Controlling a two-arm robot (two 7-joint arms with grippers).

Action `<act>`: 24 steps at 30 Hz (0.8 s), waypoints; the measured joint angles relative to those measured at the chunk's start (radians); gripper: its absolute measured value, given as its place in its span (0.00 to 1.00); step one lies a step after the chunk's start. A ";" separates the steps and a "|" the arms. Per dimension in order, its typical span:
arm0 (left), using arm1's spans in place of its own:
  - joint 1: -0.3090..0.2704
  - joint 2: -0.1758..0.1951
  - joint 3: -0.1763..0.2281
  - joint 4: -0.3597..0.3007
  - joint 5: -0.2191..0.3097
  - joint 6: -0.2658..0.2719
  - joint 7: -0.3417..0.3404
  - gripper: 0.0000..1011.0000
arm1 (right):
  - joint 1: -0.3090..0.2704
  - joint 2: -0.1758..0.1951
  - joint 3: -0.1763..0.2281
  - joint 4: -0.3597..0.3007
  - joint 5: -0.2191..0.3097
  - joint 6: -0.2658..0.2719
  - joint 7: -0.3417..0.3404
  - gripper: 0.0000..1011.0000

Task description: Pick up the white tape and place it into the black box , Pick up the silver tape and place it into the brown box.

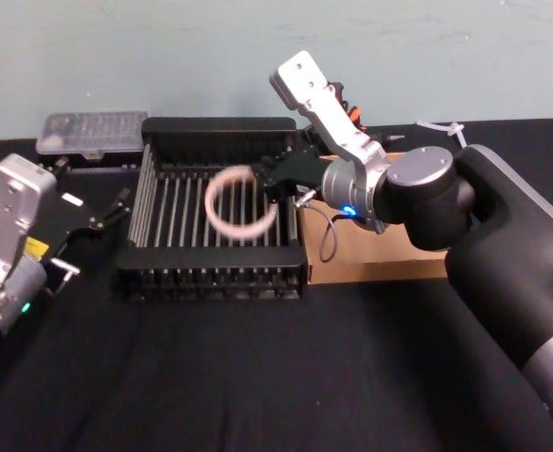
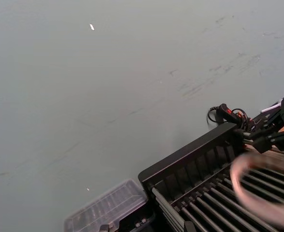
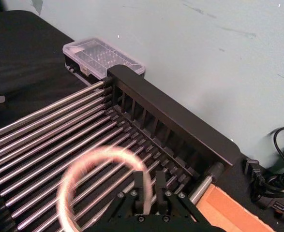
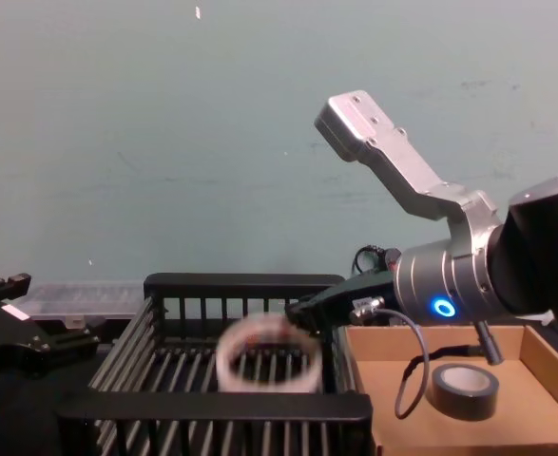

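The white tape point(image 1: 248, 229) is a motion-blurred ring dropping into the black box point(image 1: 210, 127), just above its barred floor; it also shows in the chest view point(image 4: 269, 369) and right wrist view point(image 3: 67, 193). My right gripper point(image 1: 274, 184) hangs over the box's right side, right beside the ring, fingers barely open and empty point(image 3: 149, 186). The silver tape point(image 4: 464, 389) lies flat in the brown box point(image 4: 545, 380), which stands against the black box's right side point(image 1: 380, 268). My left gripper point(image 1: 97, 221) hangs open over the table left of the black box.
A clear plastic case point(image 1: 92, 132) sits behind the black box's far left corner. Black cables and a red-buttoned plug point(image 2: 226, 112) lie behind the boxes by the wall. The black table runs bare in front of the boxes.
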 joint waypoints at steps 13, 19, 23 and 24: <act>0.000 0.000 0.000 0.000 0.000 0.000 0.000 0.99 | 0.000 0.001 0.000 -0.002 0.001 0.001 0.001 0.56; 0.000 0.000 0.000 0.000 0.000 0.000 0.000 0.99 | 0.000 0.001 0.000 -0.003 0.002 0.002 0.001 0.73; 0.000 0.000 0.000 0.000 0.000 0.000 0.000 0.99 | 0.000 0.001 0.000 -0.003 0.002 0.002 0.001 0.84; 0.000 0.000 0.000 0.000 0.000 0.000 0.000 0.99 | 0.000 0.002 0.001 -0.006 0.002 0.002 0.003 0.86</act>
